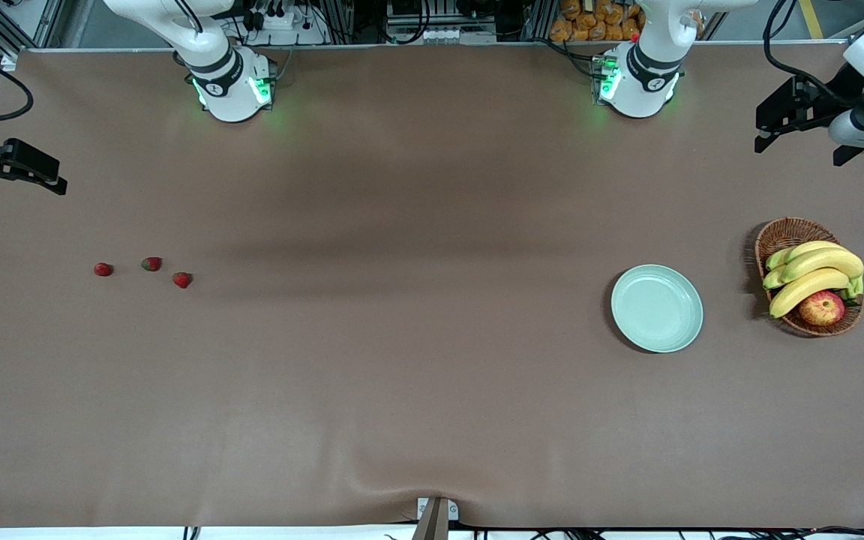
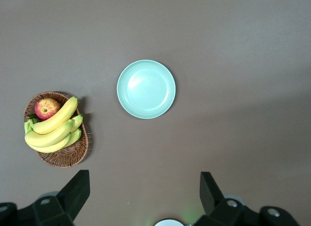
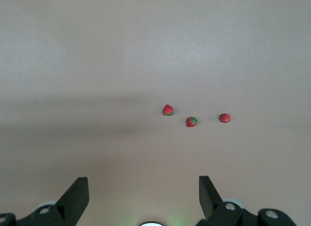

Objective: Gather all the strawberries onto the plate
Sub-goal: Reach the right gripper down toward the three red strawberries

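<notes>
Three tiny red strawberries (image 1: 103,269) (image 1: 151,263) (image 1: 182,280) lie in a loose row on the brown table toward the right arm's end. They also show in the right wrist view (image 3: 168,110) (image 3: 192,121) (image 3: 224,118). The pale mint-green plate (image 1: 657,308) lies bare toward the left arm's end and shows in the left wrist view (image 2: 146,89). My right gripper (image 1: 23,184) hangs open and empty high over the table's end, beside the strawberries. My left gripper (image 1: 805,148) hangs open and empty high over the other end, above the table near the basket.
A brown wicker basket (image 1: 784,229) with bananas (image 1: 814,274) and a red-yellow apple (image 1: 822,307) stands beside the plate, at the left arm's end; it also shows in the left wrist view (image 2: 63,158). The two arm bases stand along the table's back edge.
</notes>
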`<state>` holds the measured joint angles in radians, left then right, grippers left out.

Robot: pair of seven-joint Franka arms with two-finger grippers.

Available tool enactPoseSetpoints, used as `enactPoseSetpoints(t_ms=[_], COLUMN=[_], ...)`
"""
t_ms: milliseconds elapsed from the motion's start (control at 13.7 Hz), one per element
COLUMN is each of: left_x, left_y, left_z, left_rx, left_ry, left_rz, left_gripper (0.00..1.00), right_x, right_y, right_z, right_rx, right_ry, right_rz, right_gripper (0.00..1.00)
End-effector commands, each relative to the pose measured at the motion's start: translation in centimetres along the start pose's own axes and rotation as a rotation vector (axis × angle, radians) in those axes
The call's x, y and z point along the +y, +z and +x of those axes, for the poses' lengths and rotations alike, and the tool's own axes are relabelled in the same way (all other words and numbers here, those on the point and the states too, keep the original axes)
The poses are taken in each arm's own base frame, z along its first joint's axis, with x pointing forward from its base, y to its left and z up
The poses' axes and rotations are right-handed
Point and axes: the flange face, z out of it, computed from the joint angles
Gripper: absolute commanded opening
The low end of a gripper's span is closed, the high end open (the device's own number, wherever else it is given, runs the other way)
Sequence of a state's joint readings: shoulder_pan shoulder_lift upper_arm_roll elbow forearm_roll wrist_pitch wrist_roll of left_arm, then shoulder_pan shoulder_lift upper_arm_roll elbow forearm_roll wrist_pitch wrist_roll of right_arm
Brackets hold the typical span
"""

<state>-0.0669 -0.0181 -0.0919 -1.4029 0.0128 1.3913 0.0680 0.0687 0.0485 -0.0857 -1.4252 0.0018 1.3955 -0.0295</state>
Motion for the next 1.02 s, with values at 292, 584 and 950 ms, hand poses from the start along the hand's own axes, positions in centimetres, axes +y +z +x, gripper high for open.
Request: enactPoseSetpoints(t_ms=[292, 584, 950], left_x=[-0.5, -0.7, -0.1], left_y=[-0.3, 0.2, 1.2], left_z=[-0.4, -0.3, 0.4], left_rx=[-0.006, -0.014, -0.028], left_ry=[-0.006, -0.012, -0.008], left_rz=[0.008, -0.001, -0.018], left_gripper=[1.0, 1.0, 1.0], right_x=[-0.1, -0.2, 0.8], right_y=[-0.4, -0.4, -0.2], right_z=[-0.4, -0.4, -0.6], right_rx=[0.0, -0.001, -0.015], right_ry=[0.013, 0.01, 0.03], right_rz=[0.012, 0.012, 0.016], right_gripper=[1.0, 1.0, 1.0])
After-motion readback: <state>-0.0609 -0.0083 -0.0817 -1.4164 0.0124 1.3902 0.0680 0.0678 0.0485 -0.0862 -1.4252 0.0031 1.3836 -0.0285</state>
